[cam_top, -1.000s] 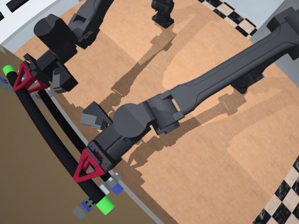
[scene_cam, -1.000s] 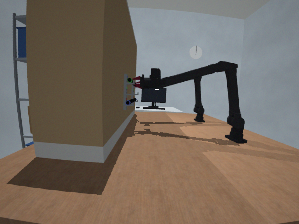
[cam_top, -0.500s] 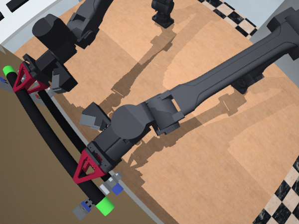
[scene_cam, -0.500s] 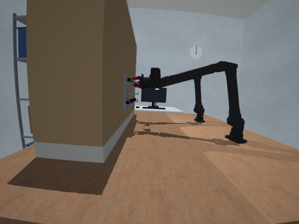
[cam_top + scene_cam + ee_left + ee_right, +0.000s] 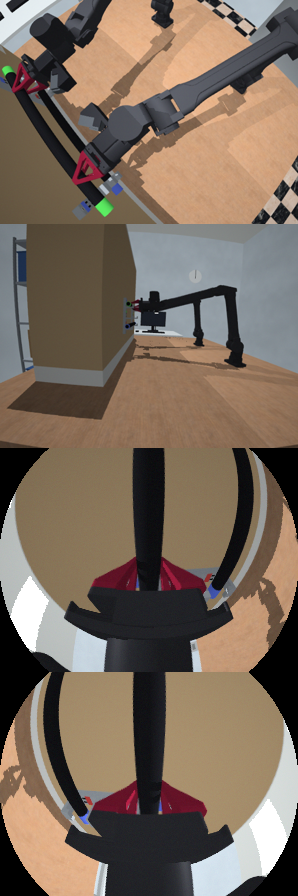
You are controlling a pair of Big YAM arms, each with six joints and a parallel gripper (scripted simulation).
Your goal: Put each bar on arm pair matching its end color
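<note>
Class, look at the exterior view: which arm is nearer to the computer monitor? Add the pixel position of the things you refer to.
Right. The right arm (image 5: pixel 85 17) (image 5: pixel 197 316) (image 5: pixel 150 877) stands on the monitor's (image 5: pixel 153 318) side; the left arm (image 5: pixel 223 67) (image 5: pixel 198 295) (image 5: pixel 150 653) is farther away, toward the viewer.

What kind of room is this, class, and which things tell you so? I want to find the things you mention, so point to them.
Probably a robotics lab or workshop: a robot arm (image 5: pixel 234 323) is mounted on a wooden table (image 5: pixel 174 398), a computer monitor (image 5: pixel 153 318) stands behind, and a shelf unit (image 5: pixel 16 298) stands beyond the brown panel (image 5: pixel 67 298).
</note>
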